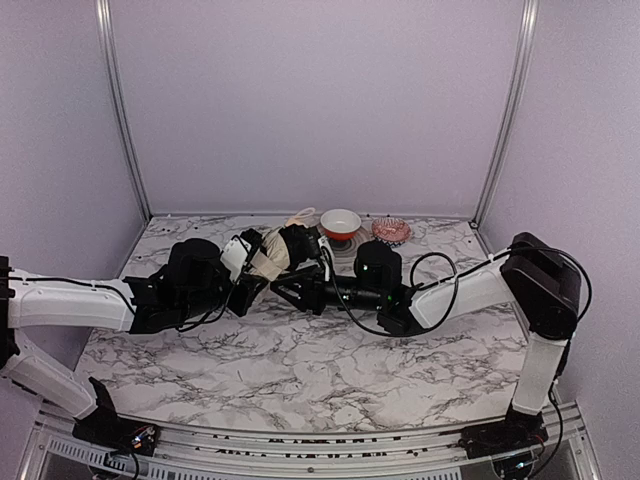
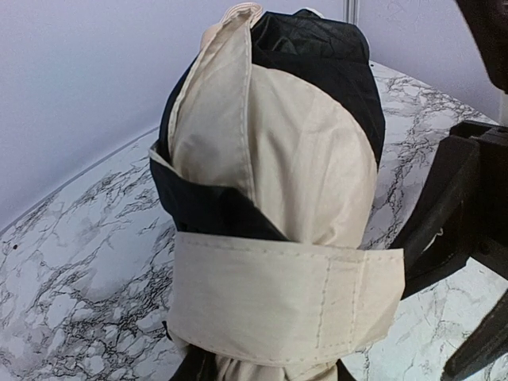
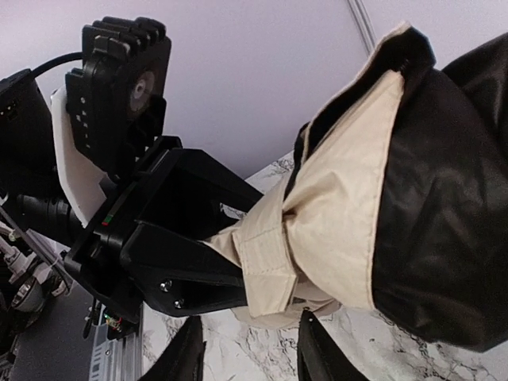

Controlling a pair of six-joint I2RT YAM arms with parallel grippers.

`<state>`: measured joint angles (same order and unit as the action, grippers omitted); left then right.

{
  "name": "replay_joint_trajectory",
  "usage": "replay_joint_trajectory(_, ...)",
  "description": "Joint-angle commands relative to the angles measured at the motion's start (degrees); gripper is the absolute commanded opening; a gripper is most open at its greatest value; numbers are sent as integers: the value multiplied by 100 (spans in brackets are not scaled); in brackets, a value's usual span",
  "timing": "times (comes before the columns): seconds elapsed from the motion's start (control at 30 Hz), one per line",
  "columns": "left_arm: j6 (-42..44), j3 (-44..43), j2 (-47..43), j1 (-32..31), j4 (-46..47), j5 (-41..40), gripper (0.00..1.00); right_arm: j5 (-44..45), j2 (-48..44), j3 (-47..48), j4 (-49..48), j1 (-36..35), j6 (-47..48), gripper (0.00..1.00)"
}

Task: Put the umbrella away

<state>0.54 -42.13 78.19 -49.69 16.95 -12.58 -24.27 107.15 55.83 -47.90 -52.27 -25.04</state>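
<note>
Left hand (image 1: 252,278) around umbrella (image 1: 272,254) (strapped)

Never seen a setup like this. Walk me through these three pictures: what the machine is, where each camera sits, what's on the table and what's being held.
Two robot arms are bolted at the near edge of a marble-patterned table. The wide picture comes from a fixed camera above and behind them. The other two come from cameras on each wrist, looking along that arm's hand. In the middle, the left hand holds the umbrella, rolled up in cream and black fabric with a cream strap wrapped round it. The right hand sits right beside the umbrella; whether it grips is unclear. At the far edge stand a red-and-white bowl on a grey plate and a small reddish dish.
</note>
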Motion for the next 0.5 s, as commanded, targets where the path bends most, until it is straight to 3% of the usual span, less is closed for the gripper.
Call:
replay_joint_trajectory(0.0,148,-15,-288,-103,575,-75,0,-336,278,234,-242,285,-853,32)
replay_joint_trajectory(0.17,392,-15,-308,-239,629,111,0,-206,399,315,-418,371,-747,17)
replay_joint_trajectory(0.47,653,-15,-231,-311,634,-1,0,-298,187,51,-34,626,-296,19)
